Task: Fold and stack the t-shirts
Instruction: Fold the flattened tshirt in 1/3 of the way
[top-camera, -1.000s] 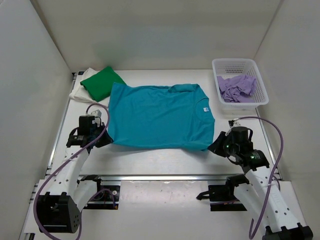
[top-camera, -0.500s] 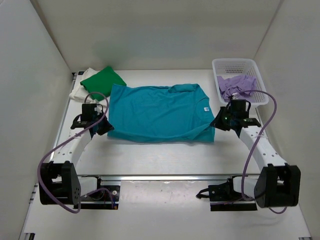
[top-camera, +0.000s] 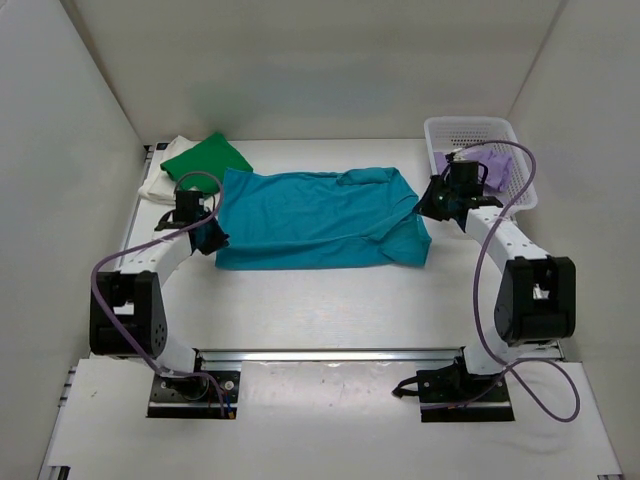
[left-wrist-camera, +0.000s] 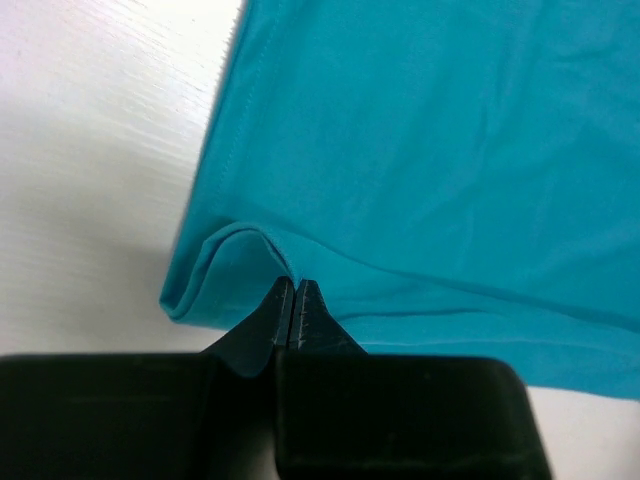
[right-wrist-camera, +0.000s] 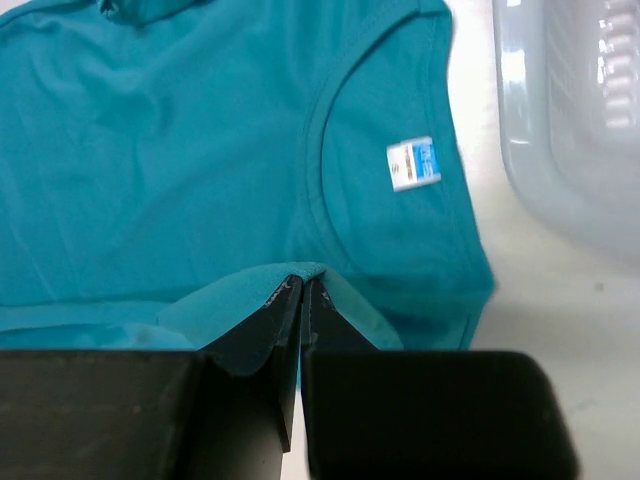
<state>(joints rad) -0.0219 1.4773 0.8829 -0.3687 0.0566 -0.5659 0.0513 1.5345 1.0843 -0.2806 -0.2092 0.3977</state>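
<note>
A teal t-shirt (top-camera: 320, 215) lies spread across the middle of the table, its near part doubled over onto itself. At its left edge my left gripper (top-camera: 207, 233) is shut on a pinched fold of the teal cloth (left-wrist-camera: 420, 150), the fingertips meeting at the gripper's (left-wrist-camera: 293, 285) point. My right gripper (top-camera: 430, 200) is shut on a raised fold of the same shirt just below the neckline; in the right wrist view that gripper (right-wrist-camera: 303, 285) sits under the white neck label (right-wrist-camera: 413, 163). A folded green t-shirt (top-camera: 205, 160) rests on a cream-white one (top-camera: 158, 186) at the back left.
A white mesh basket (top-camera: 470, 123) stands at the back right with a crumpled lilac t-shirt (top-camera: 497, 166) inside; its wall (right-wrist-camera: 570, 120) is close to the right of my right gripper. White walls enclose the table on three sides.
Both arms have stretched toward the back, carrying the teal shirt's near edge with them. The near part now lies folded over, so the shirt looks shorter front to back.
</note>
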